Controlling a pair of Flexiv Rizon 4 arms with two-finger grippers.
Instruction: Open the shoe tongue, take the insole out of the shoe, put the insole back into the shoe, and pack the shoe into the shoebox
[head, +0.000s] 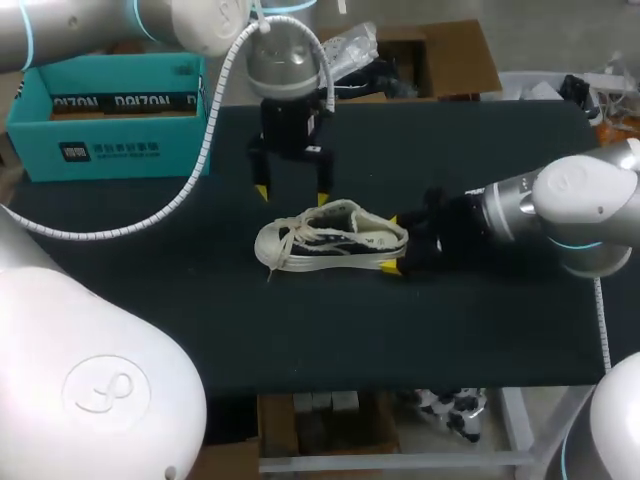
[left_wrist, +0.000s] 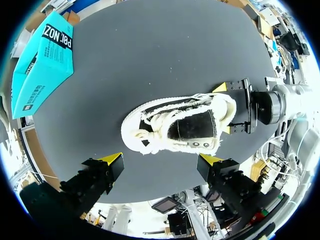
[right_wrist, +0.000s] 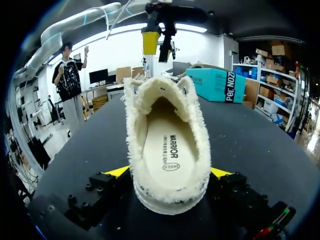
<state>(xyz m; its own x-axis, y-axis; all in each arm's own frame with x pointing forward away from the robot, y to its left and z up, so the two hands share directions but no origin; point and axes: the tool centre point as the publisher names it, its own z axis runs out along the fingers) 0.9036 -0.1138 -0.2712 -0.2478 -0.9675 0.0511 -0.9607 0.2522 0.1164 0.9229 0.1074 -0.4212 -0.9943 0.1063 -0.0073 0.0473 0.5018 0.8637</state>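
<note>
A white low-top shoe (head: 330, 238) with a frayed collar lies on its sole mid-table, toe to the left. Its white insole (right_wrist: 167, 150) sits inside, and the dark tongue (left_wrist: 192, 125) lies under loose laces. My right gripper (head: 390, 244) is at the heel, open, with a yellow tip on either side of it. Whether the tips touch the heel I cannot tell. My left gripper (head: 291, 194) hangs open just behind the shoe's middle, pointing down, with nothing between its fingers. The teal shoebox (head: 110, 110) stands at the back left corner, its top open.
The table (head: 150, 300) is covered in a dark mat. A white ribbed cable (head: 205, 150) droops from my left arm over the mat, between the shoebox and the shoe.
</note>
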